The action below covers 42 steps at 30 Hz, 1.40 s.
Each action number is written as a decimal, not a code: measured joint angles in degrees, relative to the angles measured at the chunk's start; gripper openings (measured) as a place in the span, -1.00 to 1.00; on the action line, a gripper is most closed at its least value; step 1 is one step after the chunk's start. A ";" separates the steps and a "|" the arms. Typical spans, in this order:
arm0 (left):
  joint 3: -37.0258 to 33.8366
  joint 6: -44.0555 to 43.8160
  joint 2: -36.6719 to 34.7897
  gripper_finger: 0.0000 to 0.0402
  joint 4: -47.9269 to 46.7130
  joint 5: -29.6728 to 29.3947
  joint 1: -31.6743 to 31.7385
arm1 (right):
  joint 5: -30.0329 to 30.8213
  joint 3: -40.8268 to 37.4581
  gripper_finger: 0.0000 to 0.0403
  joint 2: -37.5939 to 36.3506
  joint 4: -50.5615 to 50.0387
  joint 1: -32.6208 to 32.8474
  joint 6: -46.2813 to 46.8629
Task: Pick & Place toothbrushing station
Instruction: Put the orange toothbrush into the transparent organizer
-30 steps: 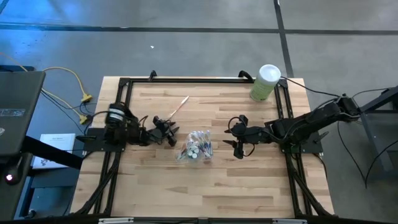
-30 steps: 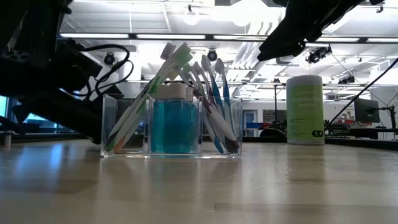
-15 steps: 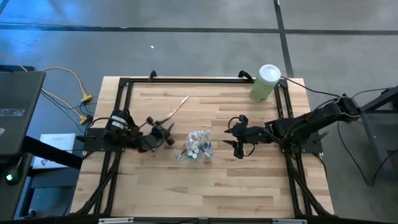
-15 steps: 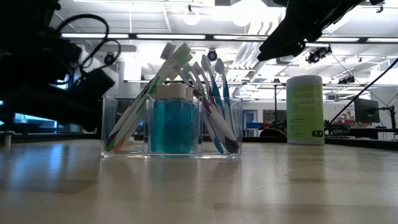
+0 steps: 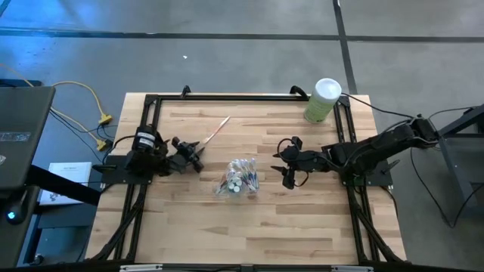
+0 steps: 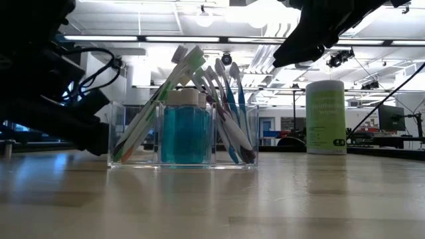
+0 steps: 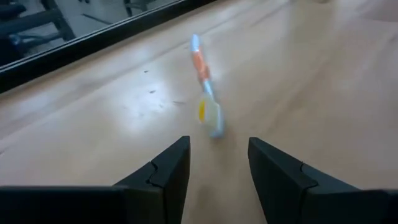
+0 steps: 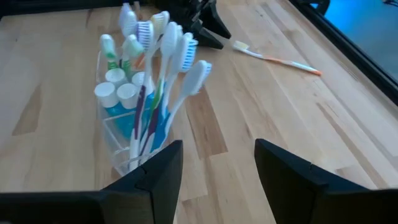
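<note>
Now the left gripper (image 7: pixel 217 163) lines its parted, empty fingers on the stray brush (image 5: pixel 215 130) near the table's (image 5: pixel 302 219) far edge; the right gripper (image 8: pixel 217 168), likewise parted and empty, waits beside the holder (image 5: pixel 238 180) mid-table.

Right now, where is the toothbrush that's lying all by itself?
In the high view the loose toothbrush lies flat on the table's far left part, just ahead of the left claw and apart from the clear holder of brushes.
</note>
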 joint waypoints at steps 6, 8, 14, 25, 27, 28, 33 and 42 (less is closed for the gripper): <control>0.25 1.70 0.00 -0.22 0.11 5.65 5.54 | -0.08 0.00 -0.05 0.00 0.61 -0.22 0.13; 0.90 1.84 -0.02 -0.22 0.42 8.72 7.28 | -0.14 0.00 -0.05 0.00 0.61 -0.20 0.15; 3.65 4.26 -0.02 -0.22 0.24 14.46 10.91 | -0.12 0.00 -0.05 0.00 0.61 -0.22 0.15; 6.99 4.88 1.26 -0.22 -0.76 22.77 17.15 | -0.14 0.00 -0.05 0.01 0.46 -0.22 0.07; 7.05 3.94 2.27 -0.24 -0.51 23.70 17.91 | -0.14 0.00 -0.05 0.00 0.44 -0.22 0.04; 7.07 3.58 2.71 -0.26 -0.57 23.70 18.06 | -0.14 0.00 -0.05 0.00 0.44 -0.22 0.04; 7.10 2.80 3.85 -0.46 -0.97 22.84 17.59 | -0.14 0.00 -0.05 0.00 0.42 -0.22 0.02; 6.90 -2.77 3.98 -0.94 -2.60 21.40 16.94 | -0.15 0.00 -0.05 0.00 0.39 -0.18 0.30</control>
